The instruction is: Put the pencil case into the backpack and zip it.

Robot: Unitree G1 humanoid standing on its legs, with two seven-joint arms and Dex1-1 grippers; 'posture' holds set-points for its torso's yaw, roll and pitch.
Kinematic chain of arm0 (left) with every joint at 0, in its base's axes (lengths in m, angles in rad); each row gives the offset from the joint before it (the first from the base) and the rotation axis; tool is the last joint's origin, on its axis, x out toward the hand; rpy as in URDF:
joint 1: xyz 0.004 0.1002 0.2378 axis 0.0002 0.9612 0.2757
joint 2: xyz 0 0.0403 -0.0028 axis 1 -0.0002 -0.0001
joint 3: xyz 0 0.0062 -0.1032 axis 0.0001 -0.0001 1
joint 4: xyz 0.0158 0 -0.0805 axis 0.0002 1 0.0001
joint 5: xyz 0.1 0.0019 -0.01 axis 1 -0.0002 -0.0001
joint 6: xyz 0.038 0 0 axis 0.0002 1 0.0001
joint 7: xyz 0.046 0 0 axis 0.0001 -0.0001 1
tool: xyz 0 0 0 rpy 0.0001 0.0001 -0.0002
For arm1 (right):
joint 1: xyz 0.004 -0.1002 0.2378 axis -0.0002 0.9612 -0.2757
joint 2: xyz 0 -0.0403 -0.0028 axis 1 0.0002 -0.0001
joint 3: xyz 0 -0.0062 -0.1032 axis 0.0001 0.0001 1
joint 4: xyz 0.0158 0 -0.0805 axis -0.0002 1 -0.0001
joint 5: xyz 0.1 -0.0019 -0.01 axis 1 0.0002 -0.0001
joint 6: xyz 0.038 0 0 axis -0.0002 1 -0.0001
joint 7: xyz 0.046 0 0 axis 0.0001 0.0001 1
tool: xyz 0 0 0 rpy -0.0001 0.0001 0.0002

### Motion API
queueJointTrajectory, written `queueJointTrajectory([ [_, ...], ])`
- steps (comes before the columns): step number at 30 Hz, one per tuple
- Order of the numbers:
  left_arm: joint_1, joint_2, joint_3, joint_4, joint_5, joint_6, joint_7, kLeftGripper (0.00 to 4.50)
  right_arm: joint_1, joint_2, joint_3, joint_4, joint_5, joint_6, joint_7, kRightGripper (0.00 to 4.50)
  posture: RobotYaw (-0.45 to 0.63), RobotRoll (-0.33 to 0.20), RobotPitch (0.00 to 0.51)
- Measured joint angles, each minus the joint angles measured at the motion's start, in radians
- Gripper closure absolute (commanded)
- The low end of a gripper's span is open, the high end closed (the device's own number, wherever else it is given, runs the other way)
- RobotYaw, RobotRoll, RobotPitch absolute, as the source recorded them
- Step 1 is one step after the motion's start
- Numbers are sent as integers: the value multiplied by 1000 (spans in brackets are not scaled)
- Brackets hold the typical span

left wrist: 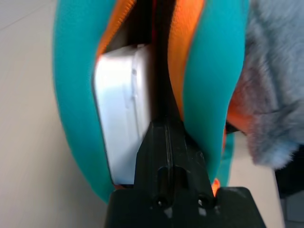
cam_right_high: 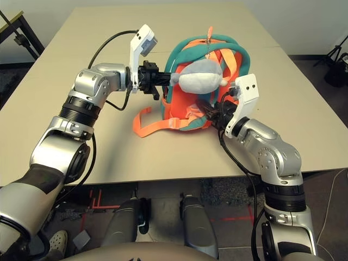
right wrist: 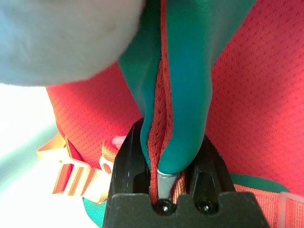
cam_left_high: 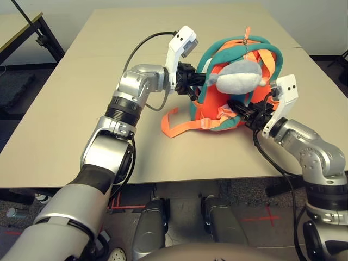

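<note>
Tabletop (cam_left_high: 163, 157): backpack (cam_left_high: 215, 102), pencil case (left wrist: 115, 111) in; L pincer (left wrist: 166, 124) closed nr case, R pincer (right wrist: 172, 132) gripping teal strap (right wrist: 189, 90).

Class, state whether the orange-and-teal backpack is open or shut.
Open: the orange-and-teal fabric backpack has its zipped edges parted, and the white case shows between them.

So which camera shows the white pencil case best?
The left wrist view: the pencil case fills much of the backpack's open gap there. The left eye view gives just a white sliver; I can't make it out in the others.
</note>
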Motion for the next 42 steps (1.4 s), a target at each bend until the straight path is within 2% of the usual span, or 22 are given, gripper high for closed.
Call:
queueJointTrajectory([
  [7, 41, 117, 91, -252, -123, 191, -22, 4500, -4, 0, 1, 2, -1, 0, 1, 3709, -144, 0, 116],
  [12, 42, 205, 158, -347, -156, 249, 15, 4500, -17, 1, 5, 24, -3, -4, 9, 3709, -131, 0, 115],
  [17, 52, 217, 188, -384, -175, 268, 55, 4500, -29, 2, 9, 37, -12, -9, 18, 3709, -117, 0, 113],
  [19, 54, 218, 188, -392, -180, 275, 65, 4120, -32, 4, 12, 41, -15, -11, 20, 3709, -117, 0, 113],
  [21, 57, 224, 177, -399, -182, 287, 65, 3552, -33, 5, 14, 43, -15, -13, 23, 3709, -121, 0, 111],
  [27, 72, 239, 160, -437, -190, 301, 63, 1093, -35, 5, 14, 46, -22, -17, 28, 3709, -126, 0, 108],
  [30, 72, 239, 150, -463, -204, 311, 62, 0, -34, 5, 14, 46, -23, -17, 28, 3709, -130, 0, 106],
  [36, 72, 219, 123, -515, -249, 329, 58, 0, -34, 5, 14, 45, -23, -17, 28, 3709, -131, 0, 104],
  [42, 72, 183, 53, -519, -245, 324, 65, 0, -33, 5, 14, 45, -24, -18, 29, 3709, -133, 0, 101],
])
